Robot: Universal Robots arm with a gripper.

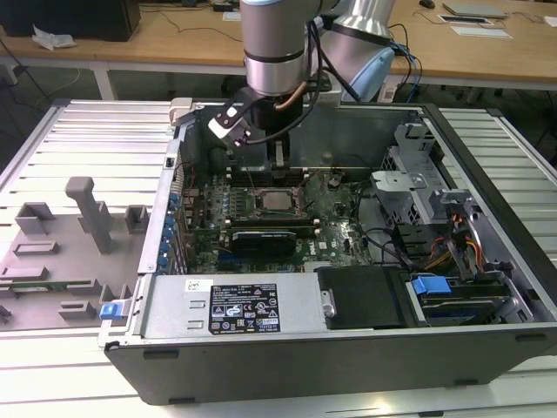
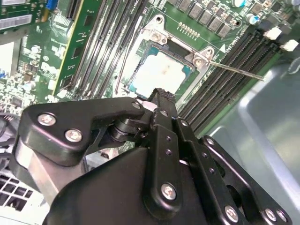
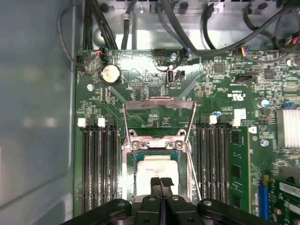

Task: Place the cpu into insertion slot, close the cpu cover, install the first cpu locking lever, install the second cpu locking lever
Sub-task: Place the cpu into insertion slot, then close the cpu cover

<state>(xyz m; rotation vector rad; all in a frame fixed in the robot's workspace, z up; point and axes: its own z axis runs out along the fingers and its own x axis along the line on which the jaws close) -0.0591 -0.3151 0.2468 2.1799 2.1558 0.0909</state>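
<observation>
memory slots (image 3: 98,168) flank insertion slot (image 3: 136,164), lever (image 2: 234,69) alongside

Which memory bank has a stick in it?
The bank away from the chassis wall: a green stick stands along its outer edge; the wall-side bank holds none.

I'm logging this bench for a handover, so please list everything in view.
computer case: one, grey, open, on the table
table: one, silver slatted, under the case
fixture blocks: several, grey, on the table at the exterior view's left
motherboard: one, green, inside the case
coin battery: one, silver, on the motherboard
memory slots: several, long and black, flanking the insertion slot
insertion slot: one, dark with a metal rim, mid-board
cpu: one, silver-grey, seated in the insertion slot
cpu cover: one, silver-grey frame, raised open
arm: one, silver-grey, above the case
tool: one, black, shut, tips at the cpu
</observation>
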